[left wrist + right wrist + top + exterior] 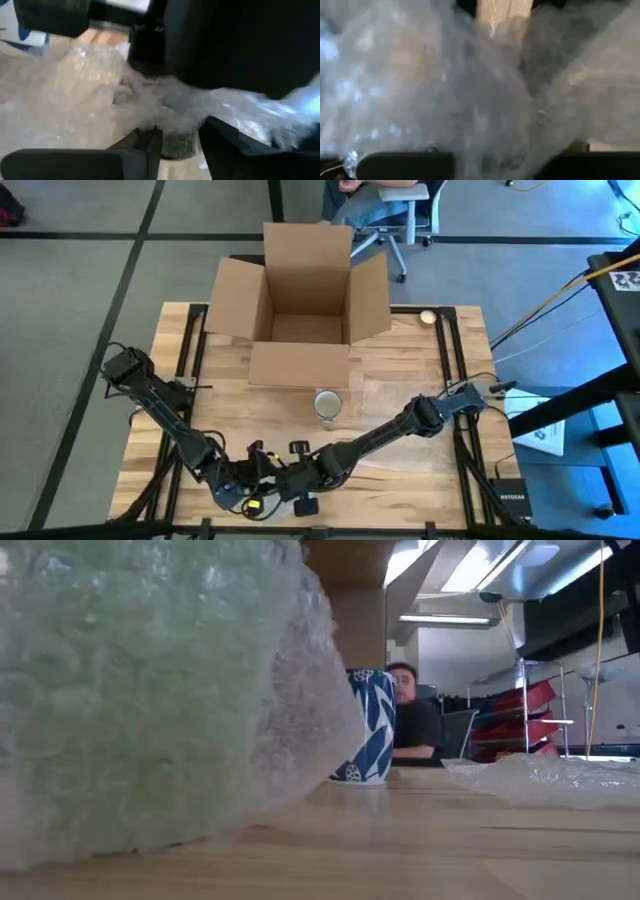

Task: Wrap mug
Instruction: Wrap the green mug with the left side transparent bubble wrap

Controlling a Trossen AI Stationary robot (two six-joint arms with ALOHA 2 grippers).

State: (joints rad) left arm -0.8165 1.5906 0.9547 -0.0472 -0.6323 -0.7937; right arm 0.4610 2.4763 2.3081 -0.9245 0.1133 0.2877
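Note:
A blue-and-white mug stands upright on the table's middle. A clear sheet of bubble wrap lies on the wood to the right of it and reaches toward the near edge. There a green object wrapped in bubble wrap fills the low view's left. My left gripper and my right gripper are close together at the near edge, both with their fingers apart at the wrapped object. My left gripper's two fingers stand apart, with the green object and wood showing between them. The wrap rises crumpled from the fingers toward the other gripper. My right gripper has bunched wrap between its fingers; the wrap fills its view and hides the exact place.
An open cardboard box stands at the table's far side, its flaps spread. A small round object lies at the far right corner. Beyond the table a person sits on an office chair.

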